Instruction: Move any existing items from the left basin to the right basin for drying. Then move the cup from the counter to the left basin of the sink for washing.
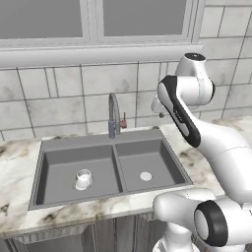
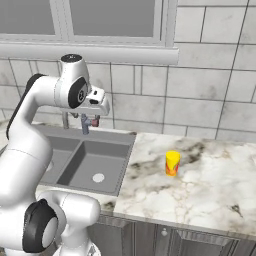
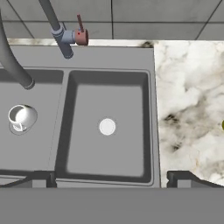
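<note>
A white mug (image 1: 83,178) sits on the drain of the wider left basin (image 1: 59,170) of the dark grey sink (image 1: 103,142); in the hand view the mug (image 3: 22,117) is at the left. The narrower right basin (image 1: 152,160) holds nothing but its silver drain (image 3: 107,127). A yellow cup (image 2: 172,163) with a red-orange band stands upright on the marble counter (image 2: 210,185), to the right of the sink. My gripper (image 2: 92,114) hangs high over the right basin, open, with nothing between its fingertips (image 3: 41,179).
A curved grey faucet (image 1: 114,115) with a small red lever (image 3: 80,36) rises behind the divider between the basins. A tiled wall and a window ledge (image 1: 98,54) close off the back. Marble counter (image 1: 15,167) also runs left of the sink.
</note>
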You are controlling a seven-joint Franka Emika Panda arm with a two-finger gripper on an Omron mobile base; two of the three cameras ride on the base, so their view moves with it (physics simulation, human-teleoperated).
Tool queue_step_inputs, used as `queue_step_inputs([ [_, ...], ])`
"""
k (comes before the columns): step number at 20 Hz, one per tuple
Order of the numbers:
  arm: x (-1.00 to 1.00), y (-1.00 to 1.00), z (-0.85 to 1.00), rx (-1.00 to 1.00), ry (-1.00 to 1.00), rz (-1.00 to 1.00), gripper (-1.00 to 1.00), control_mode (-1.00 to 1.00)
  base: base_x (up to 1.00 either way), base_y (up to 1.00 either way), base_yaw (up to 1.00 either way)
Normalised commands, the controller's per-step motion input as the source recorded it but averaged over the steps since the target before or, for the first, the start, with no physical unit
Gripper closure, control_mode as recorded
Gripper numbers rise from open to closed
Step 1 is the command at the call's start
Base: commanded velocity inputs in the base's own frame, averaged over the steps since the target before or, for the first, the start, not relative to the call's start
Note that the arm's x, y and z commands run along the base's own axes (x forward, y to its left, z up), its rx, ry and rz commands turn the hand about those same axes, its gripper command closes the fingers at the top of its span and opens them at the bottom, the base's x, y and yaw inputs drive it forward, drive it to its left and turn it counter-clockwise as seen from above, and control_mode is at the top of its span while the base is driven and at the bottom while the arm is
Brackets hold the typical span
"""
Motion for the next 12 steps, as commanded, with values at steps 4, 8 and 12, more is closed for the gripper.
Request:
queue_step_inputs([
  [4,0.0,0.0,0.0,0.0,0.0,0.0,-1.0,1.0,0.0,0.0,0.0],
  [8,0.0,0.0,-0.02,0.0,0.0,0.0,-1.0,-1.0,0.0,0.0,0.0],
  [12,-0.07,0.21,-0.05,-0.02,0.0,0.0,-1.0,-1.0,0.0,0.0,0.0],
])
